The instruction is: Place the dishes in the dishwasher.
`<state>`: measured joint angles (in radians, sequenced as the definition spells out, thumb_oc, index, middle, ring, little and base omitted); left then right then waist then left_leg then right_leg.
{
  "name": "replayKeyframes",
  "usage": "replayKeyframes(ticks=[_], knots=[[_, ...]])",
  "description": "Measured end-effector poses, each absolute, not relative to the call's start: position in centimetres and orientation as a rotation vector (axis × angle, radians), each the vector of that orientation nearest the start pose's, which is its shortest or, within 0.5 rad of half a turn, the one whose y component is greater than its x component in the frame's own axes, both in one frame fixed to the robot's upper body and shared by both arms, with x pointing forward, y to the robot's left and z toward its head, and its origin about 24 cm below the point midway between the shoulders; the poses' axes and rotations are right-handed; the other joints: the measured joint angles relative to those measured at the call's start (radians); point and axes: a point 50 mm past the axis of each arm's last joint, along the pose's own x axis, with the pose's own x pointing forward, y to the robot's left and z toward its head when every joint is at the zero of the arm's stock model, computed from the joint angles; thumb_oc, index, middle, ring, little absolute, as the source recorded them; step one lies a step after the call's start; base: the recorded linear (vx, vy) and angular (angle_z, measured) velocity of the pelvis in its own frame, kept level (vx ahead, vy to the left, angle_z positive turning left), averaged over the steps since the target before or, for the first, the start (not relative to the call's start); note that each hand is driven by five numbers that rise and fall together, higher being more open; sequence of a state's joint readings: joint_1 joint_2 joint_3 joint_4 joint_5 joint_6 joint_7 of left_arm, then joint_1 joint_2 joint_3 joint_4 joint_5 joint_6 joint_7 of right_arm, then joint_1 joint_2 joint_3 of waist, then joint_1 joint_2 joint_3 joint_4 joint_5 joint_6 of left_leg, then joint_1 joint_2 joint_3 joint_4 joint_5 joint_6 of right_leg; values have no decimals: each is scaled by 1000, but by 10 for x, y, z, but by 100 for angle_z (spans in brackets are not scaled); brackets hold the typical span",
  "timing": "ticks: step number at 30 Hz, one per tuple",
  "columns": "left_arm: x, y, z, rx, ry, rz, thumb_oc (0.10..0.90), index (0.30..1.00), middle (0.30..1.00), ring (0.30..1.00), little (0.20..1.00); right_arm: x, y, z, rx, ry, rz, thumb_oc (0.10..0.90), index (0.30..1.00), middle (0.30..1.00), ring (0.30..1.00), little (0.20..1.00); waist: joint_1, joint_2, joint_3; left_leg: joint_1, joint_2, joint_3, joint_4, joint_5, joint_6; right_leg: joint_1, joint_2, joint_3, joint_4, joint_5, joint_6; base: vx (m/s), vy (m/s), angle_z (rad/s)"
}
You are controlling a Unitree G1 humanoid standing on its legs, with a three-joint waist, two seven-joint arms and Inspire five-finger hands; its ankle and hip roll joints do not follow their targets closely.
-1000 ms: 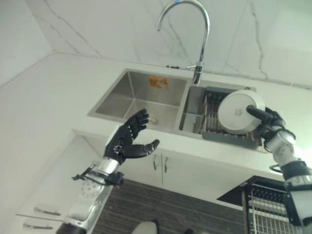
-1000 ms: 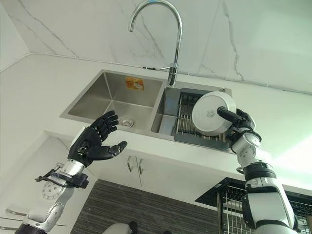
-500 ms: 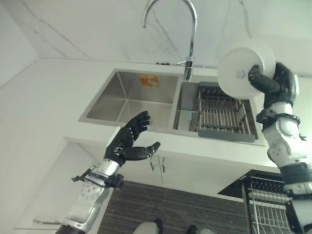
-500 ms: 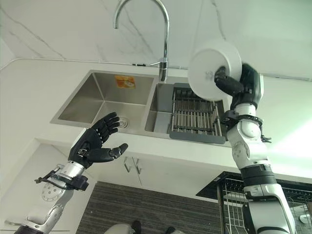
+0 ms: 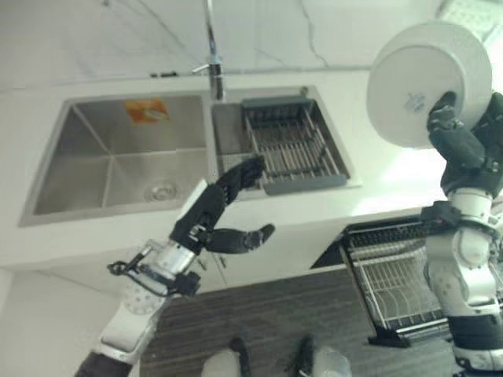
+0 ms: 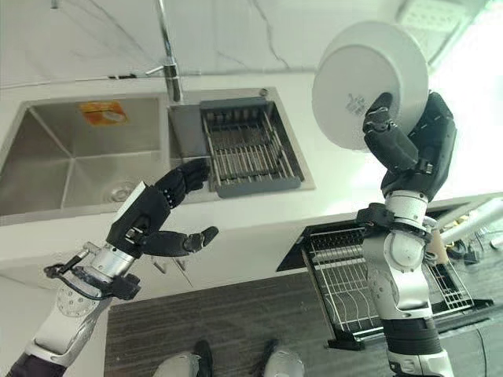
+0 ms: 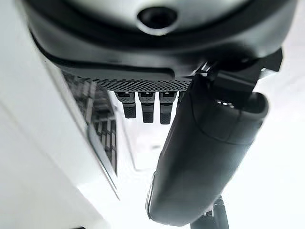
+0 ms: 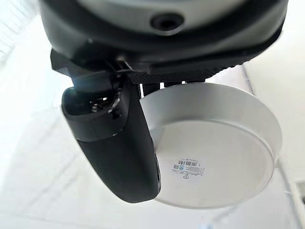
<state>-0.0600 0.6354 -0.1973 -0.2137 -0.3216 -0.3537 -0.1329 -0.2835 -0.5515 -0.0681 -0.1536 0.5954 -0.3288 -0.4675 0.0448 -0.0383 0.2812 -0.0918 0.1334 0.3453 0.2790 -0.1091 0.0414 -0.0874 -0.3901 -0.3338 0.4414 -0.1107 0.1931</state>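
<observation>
- Your right hand (image 6: 410, 146) pinches the plate (image 6: 369, 82), thumb on its underside and fingers behind the rim. It holds the plate high at about 2 o'clock in the head views, underside facing you.
- A second ago that plate stood in the drying rack (image 5: 292, 146) in the sink's (image 5: 110, 161) right basin. It has since been lifted clear and swung out over the desk (image 5: 377, 192), so the pick-up is done.
- The head camera has also turned right. The dishwasher rack (image 6: 377, 275) now sits pulled out at 5 o'clock, below the plate.
- Next, I judge, you lower the plate and stand it between the rack's wires. Watch the grip, since a thumb pinch on a smooth plate could slip.
- Your left hand (image 5: 211, 216) hangs spread and empty at 7 o'clock, in front of the desk edge, much as before.
</observation>
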Motion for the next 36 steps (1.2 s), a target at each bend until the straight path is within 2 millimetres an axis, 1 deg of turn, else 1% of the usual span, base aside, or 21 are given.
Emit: replayKeyframes(ticks=[1,2,3,4,5,6,7,9,11,13,14,15,18,21,22,25,26,29,31,33,36], knots=[[244,176,145,317,-518,-468,800,900,900,900,900,265,-247,211,246,-785,-352,400,300,300,300,300,20,-1,0,-11,21,5,7,10,-17,36,-26,21,-47,19,16,-184,-315,-39],[247,176,150,339,-535,-473,800,900,900,900,900,264,-245,214,247,-820,-351,400,300,300,300,300,24,-7,-1,-25,37,3,16,22,-36,79,-41,24,-114,88,2,-170,-329,-44],[249,179,157,372,-552,-477,800,900,900,900,900,264,-240,218,266,-854,-348,400,300,300,300,300,31,-24,1,-36,47,6,23,37,-74,100,-42,23,-160,191,-2,-135,-346,-58],[248,179,156,376,-549,-478,800,900,900,900,900,266,-236,223,276,-874,-336,400,300,300,300,300,42,-9,0,-41,87,-5,21,56,-107,93,0,12,-188,145,29,-114,-372,-78],[248,179,156,380,-547,-483,800,900,900,900,900,267,-235,227,279,-889,-330,400,300,300,300,300,35,4,-2,-43,113,-27,13,70,-141,87,28,-5,-203,107,26,-106,-470,-118],[245,178,155,361,-551,-477,800,900,900,900,900,267,-237,232,272,-906,-336,400,300,300,300,300,21,22,-2,-42,171,-6,8,93,-179,55,70,-53,-193,65,-3,-79,-458,-100],[238,176,147,326,-529,-479,800,900,900,900,900,264,-245,234,244,-907,-357,400,300,300,300,300,-23,42,-6,-18,204,-3,-30,124,-200,40,106,-41,-172,49,-26,-57,-389,-91],[230,170,136,275,-507,-488,800,900,900,900,900,258,-257,241,260,-939,-393,400,300,300,300,300,-51,70,-20,12,220,17,-70,142,-213,13,128,-15,-140,22,-46,-35,-240,-42],[229,167,135,275,-508,-489,800,900,900,900,900,253,-263,246,275,-966,-410,400,300,300,300,300,-59,96,-37,15,227,16,-87,152,-216,-18,134,-5,-106,8,-55,-36,-202,-21],[226,168,129,271,-487,-484,800,900,900,900,900,250,-261,249,298,-976,-385,400,300,300,300,300,-69,123,-55,15,236,32,-97,173,-219,-49,143,12,-72,-7,-66,-56,-129,-20],[224,168,124,270,-464,-487,800,900,900,900,900,246,-260,246,294,-966,-366,400,300,300,300,300,-69,148,-71,13,241,38,-106,180,-215,-66,148,21,-58,-11,-69,-77,-92,-21],[223,169,120,271,-450,-488,800,900,900,900,900,246,-262,239,299,-928,-356,400,300,300,300,300,-70,155,-79,9,243,39,-107,192,-214,-74,149,21,-51,-11,-70,-87,-68,-12],[221,177,96,306,-336,-482,800,900,900,900,900,247,-266,206,300,-737,-313,400,300,300,300,300,-69,155,-80,9,244,42,-112,193,-215,-84,148,23,-44,-17,-76,-29,31,-2],[207,188,62,293,-173,-467,800,900,900,900,900,241,-266,169,298,-558,-283,400,300,300,300,300,-71,151,-83,9,229,43,-125,189,-210,-89,134,28,-40,-24,-66,8,69,1],[192,201,34,286,-29,-433,800,900,900,900,900,238,-265,143,297,-422,-274,400,300,300,300,300,-70,139,-87,7,222,53,-128,189,-210,-100,128,37,-42,-12,-70,20,100,-5],[168,218,-4,277,177,-404,800,900,900,900,900,232,-268,110,284,-242,-300,400,300,300,300,300,-73,113,-101,11,210,64,-129,186,-206,-95,121,48,-61,0,-60,43,103,-7],[157,224,-20,271,279,-396,800,900,900,900,900,231,-265,96,316,-180,-328,400,300,300,300,300,-74,100,-106,11,206,66,-129,186,-207,-90,120,49,-82,16,-57,37,84,-2],[148,220,-45,244,415,-411,800,900,900,900,900,231,-261,87,284,-136,-373,400,300,300,300,300,-78,93,-109,28,196,75,-130,180,-204,-62,115,49,-115,31,-49,35,74,-3],[142,216,-62,235,520,-431,800,900,900,900,900,233,-257,84,128,-114,-409,400,300,300,300,300,-89,84,-117,32,194,79,-128,168,-201,-51,113,50,-132,40,-44,27,61,-2],[138,215,-68,225,565,-433,800,900,900,900,900,233,-257,85,-29,-109,-412,400,300,300,300,300,-93,76,-122,33,192,83,-126,165,-198,-47,112,51,-141,44,-38,19,52,-3],[130,212,-86,124,664,-358,800,900,900,900,900,234,-260,85,-239,-109,-429,400,300,300,300,300,-92,69,-131,33,188,85,-123,161,-196,-44,108,53,-145,46,-37,3,10,-1]])
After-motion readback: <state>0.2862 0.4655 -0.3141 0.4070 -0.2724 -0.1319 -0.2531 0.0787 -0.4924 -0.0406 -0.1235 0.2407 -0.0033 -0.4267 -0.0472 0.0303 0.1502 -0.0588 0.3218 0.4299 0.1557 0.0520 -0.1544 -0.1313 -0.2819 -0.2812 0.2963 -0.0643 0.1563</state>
